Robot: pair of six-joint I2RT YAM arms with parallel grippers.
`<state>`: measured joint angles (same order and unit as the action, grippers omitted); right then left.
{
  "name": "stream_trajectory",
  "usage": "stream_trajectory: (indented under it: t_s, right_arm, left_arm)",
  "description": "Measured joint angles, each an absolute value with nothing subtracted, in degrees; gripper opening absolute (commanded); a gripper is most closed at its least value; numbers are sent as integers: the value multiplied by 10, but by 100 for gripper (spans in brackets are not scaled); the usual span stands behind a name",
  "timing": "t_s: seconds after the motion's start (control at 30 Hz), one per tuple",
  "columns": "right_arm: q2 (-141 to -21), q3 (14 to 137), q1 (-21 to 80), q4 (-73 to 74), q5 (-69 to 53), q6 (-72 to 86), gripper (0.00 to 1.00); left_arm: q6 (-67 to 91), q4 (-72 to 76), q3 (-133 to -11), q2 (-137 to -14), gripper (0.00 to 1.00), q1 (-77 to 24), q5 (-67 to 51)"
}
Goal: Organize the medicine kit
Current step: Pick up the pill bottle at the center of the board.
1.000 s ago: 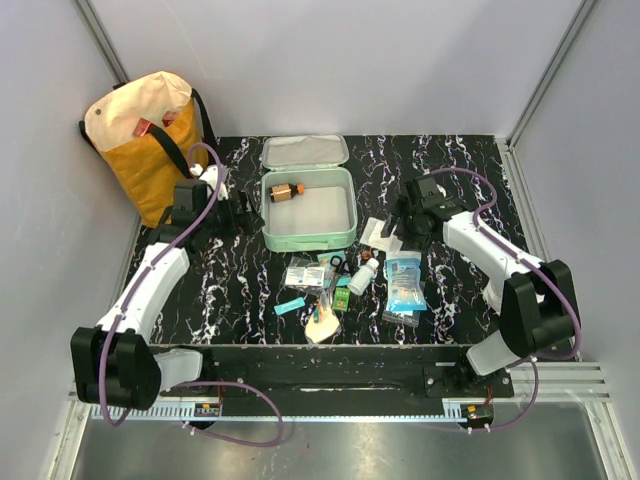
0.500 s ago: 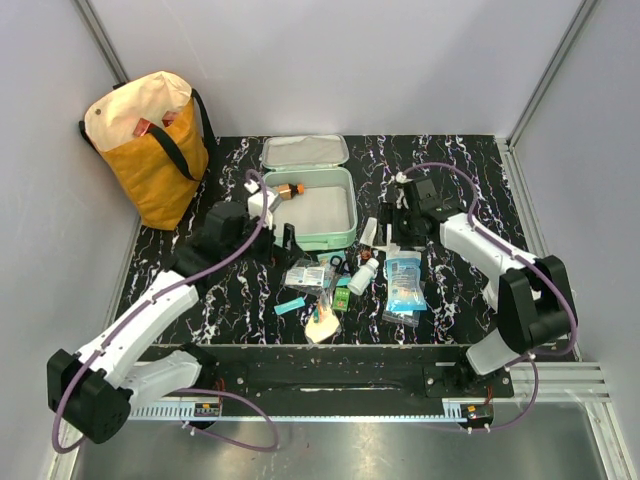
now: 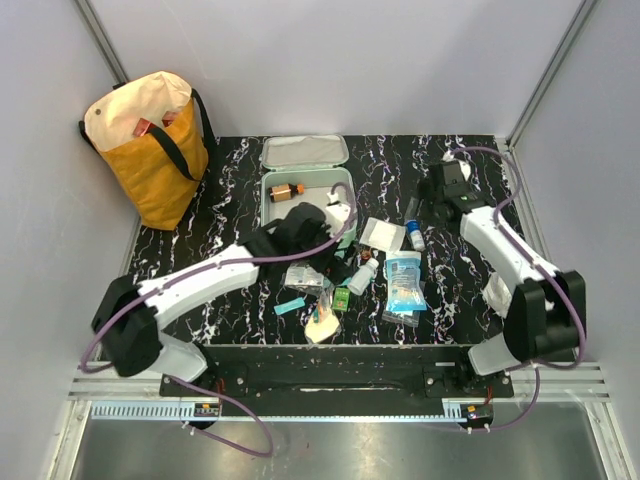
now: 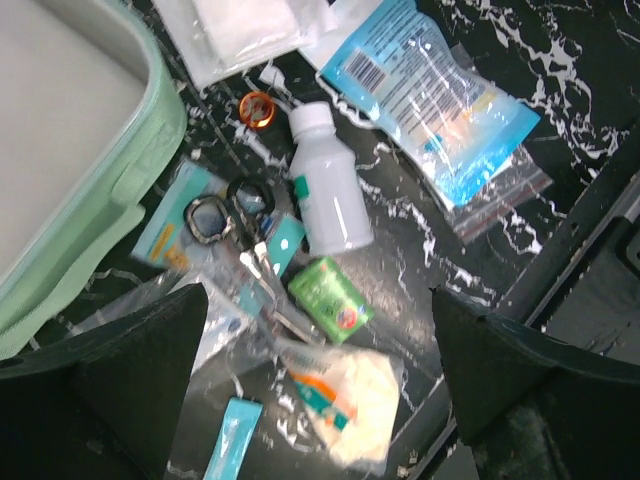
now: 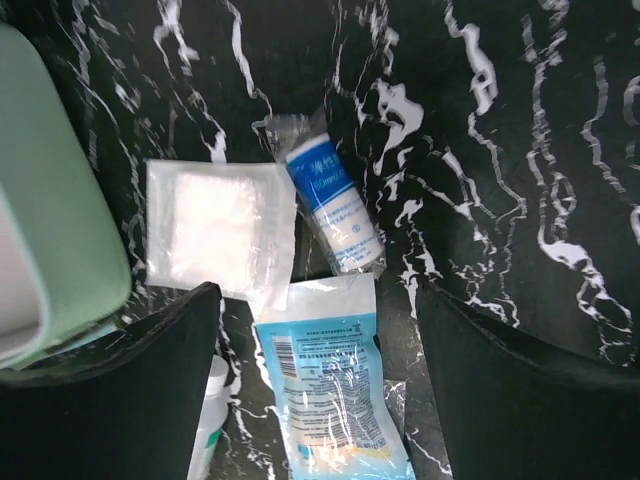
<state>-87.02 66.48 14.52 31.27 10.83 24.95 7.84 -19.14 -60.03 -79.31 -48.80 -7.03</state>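
Note:
The medicine kit [image 3: 307,215], a mint-green case, lies open at the table's back centre with an amber bottle [image 3: 286,191] inside; its rim also shows in the wrist views [image 4: 95,150] [image 5: 55,230]. My left gripper [image 3: 318,252] [image 4: 320,380] hovers open over a heap in front of the kit: a white bottle [image 4: 326,196], scissors [image 4: 235,225], a green packet [image 4: 331,297] and a cream pouch [image 4: 350,400]. My right gripper [image 3: 430,210] [image 5: 320,390] is open and empty over the table near a blue pouch [image 5: 330,390], a wrapped blue-labelled roll [image 5: 335,205] and a gauze pad [image 5: 215,225].
A yellow-and-cream tote bag [image 3: 150,135] stands at the back left. The kit's lid [image 3: 305,151] lies flat behind the case. A thin blue strip [image 3: 290,306] and a small zip bag [image 3: 400,318] lie toward the front edge. Grey walls close in both sides.
My left arm has swung from beside the tote bag across the kit's front to the heap. My right arm has drawn back to the right, and the blue-labelled roll now shows on the table.

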Motion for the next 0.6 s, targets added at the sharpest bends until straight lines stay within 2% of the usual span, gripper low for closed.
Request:
stream_trajectory:
  t_s: [0.2, 0.37, 0.57, 0.6]
  right_arm:
    - [-772, 666, 131, 313, 146, 274, 86]
    - [-728, 665, 115, 317, 160, 281, 86]
    - [-697, 650, 112, 323, 161, 288, 86]
    - [-695, 647, 112, 325, 161, 289, 87]
  left_arm:
    - [90, -189, -677, -908, 98, -513, -68]
    - [108, -200, -701, -959, 95, -524, -66]
    - [133, -206, -716, -986, 87, -535, -57]
    - [139, -206, -726, -996, 83, -537, -55]
